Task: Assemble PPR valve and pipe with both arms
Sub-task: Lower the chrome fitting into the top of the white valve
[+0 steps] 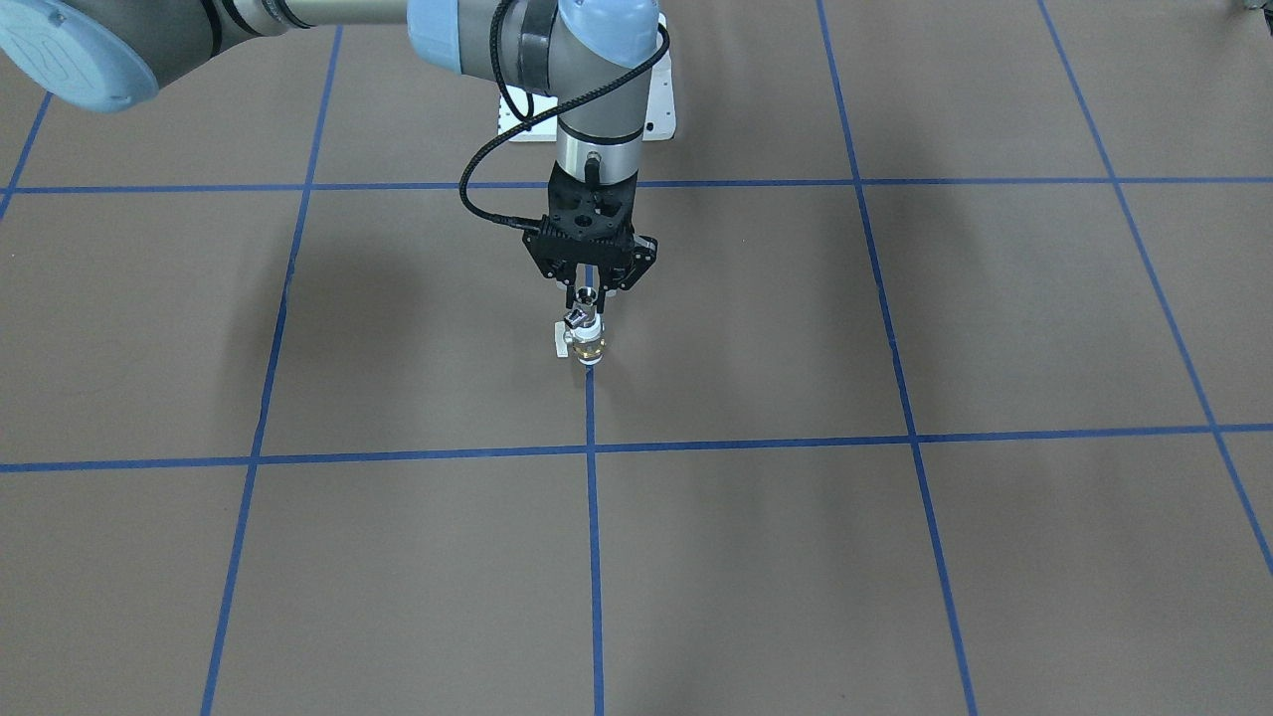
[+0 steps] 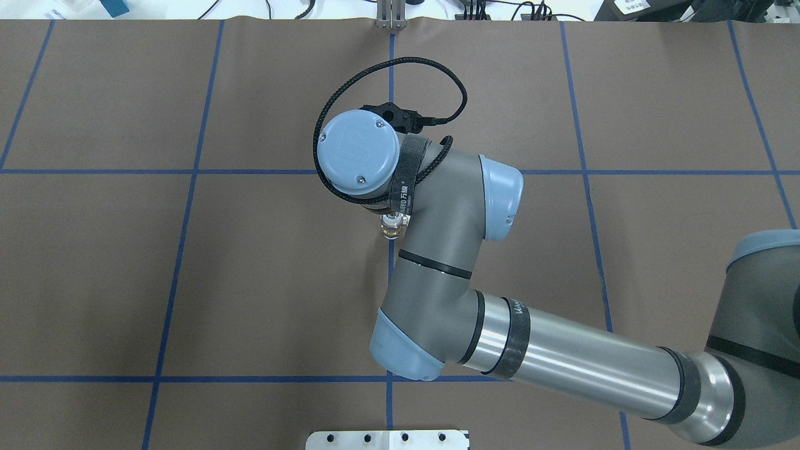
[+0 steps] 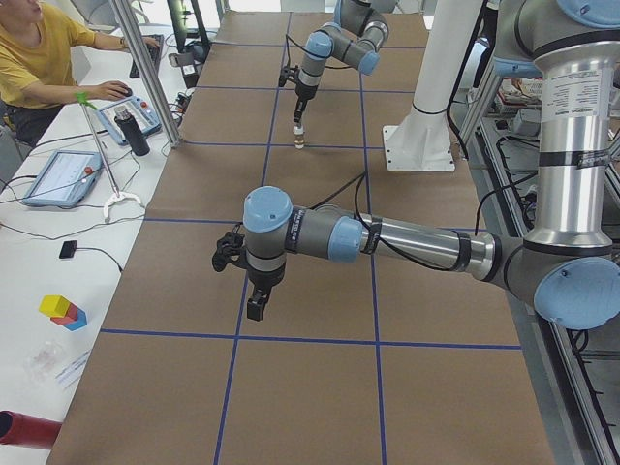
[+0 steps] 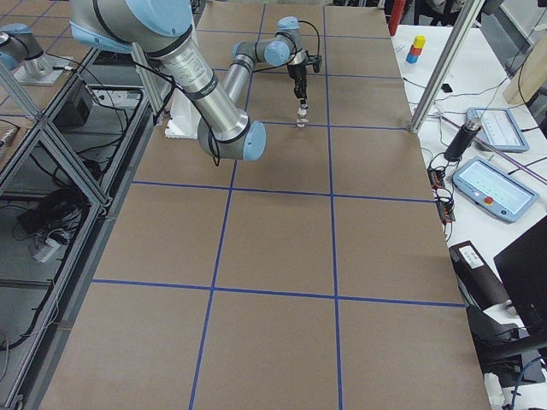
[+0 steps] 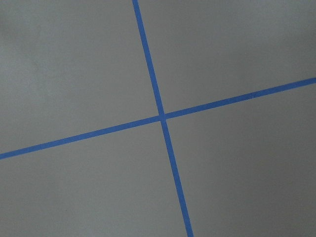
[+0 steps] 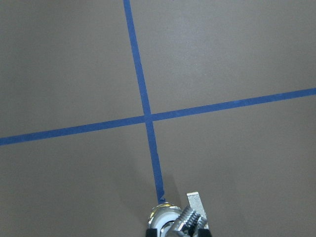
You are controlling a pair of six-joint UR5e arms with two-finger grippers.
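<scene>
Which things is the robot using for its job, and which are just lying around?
For the job: valve, pipe, right gripper, left gripper.

Just lying about, on the side desk: blocks, bottle, tablet.

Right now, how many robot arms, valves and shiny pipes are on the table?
Robot arms: 2, the left arm and the right arm
PPR valve: 1
pipe: 1
Total: 4

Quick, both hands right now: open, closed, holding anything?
Right hand: closed on the small shiny chrome pipe fitting, above the white-and-brass valve.
Left hand: holding nothing; whether open or closed cannot be told, only a side view shows it.
</scene>
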